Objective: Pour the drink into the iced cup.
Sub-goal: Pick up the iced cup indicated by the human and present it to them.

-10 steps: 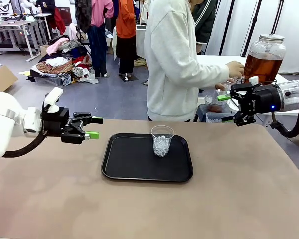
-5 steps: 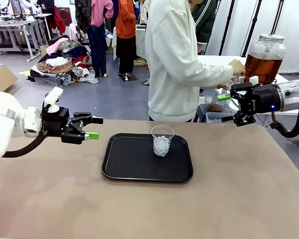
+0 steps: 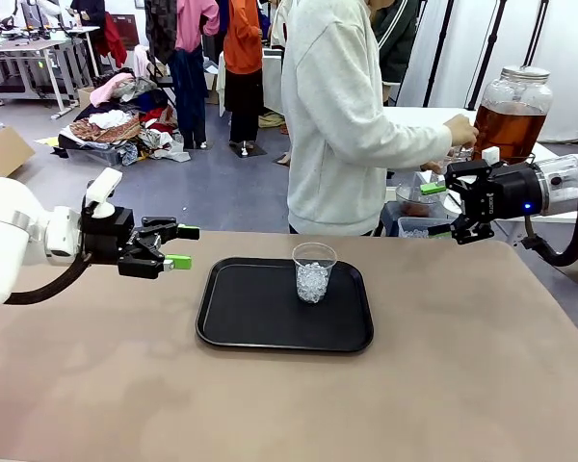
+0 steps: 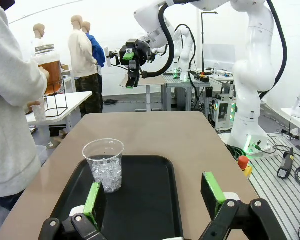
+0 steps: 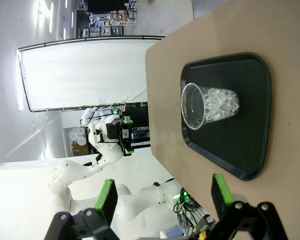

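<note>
A clear plastic cup (image 3: 314, 272) partly filled with ice stands upright on a black tray (image 3: 260, 322) at the table's middle. The amber drink fills a big glass jar dispenser (image 3: 512, 111) with a metal lid on a side table at the far right; a person's hand (image 3: 459, 130) reaches to its base. My left gripper (image 3: 184, 246) hovers open left of the tray, pointing at the cup (image 4: 104, 164); nothing lies between its fingers (image 4: 93, 200). My right gripper (image 3: 444, 208) hangs open above the table's far right edge, with the cup (image 5: 207, 106) well ahead of it.
The person in a pale sweatshirt (image 3: 337, 115) stands at the far side, turned toward the jar (image 4: 49, 70). The tray (image 4: 140, 200) has bare room around the cup. Broad tan tabletop (image 3: 270, 404) lies in front. Clutter and tables stand behind.
The person's hand has shifted slightly right toward the jar. Neither arm nor the cup has moved.
</note>
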Controlling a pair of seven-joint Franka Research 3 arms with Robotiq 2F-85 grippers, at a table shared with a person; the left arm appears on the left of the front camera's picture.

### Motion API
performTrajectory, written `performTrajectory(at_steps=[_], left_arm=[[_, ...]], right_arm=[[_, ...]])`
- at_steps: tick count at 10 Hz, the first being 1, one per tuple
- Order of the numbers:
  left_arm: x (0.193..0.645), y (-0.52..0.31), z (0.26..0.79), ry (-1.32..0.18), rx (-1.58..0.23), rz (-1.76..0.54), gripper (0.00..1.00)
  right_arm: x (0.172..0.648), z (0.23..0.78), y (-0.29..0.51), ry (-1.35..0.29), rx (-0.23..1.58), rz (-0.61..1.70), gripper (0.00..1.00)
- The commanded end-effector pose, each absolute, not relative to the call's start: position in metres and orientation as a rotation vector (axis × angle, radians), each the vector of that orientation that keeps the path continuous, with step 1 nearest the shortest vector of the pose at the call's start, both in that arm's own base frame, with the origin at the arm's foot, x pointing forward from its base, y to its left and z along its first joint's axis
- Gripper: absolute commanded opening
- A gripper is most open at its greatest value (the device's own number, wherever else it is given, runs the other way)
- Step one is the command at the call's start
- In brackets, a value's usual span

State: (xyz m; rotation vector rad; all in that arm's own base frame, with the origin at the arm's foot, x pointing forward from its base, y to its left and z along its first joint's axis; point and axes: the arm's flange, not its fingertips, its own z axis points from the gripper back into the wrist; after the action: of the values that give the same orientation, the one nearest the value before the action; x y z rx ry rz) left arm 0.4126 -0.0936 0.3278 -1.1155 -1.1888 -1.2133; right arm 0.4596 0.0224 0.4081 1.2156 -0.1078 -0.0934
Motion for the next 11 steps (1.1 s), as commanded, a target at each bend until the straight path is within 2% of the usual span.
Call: performTrajectory(at_steps=[1, 11], left_arm=[[0.4106, -0.0936, 0.3294, -1.200, -1.111, -1.217, 1.00], [0.4106, -0.0936, 0.3294, -1.200, -1.111, -1.217, 1.00]], right_arm=[[0.4598, 0.4097, 0.0229, -0.111, 1.218, -0.090, 1.00], [0.4598, 0.4097, 0.0229, -0.111, 1.218, -0.090, 1.00]])
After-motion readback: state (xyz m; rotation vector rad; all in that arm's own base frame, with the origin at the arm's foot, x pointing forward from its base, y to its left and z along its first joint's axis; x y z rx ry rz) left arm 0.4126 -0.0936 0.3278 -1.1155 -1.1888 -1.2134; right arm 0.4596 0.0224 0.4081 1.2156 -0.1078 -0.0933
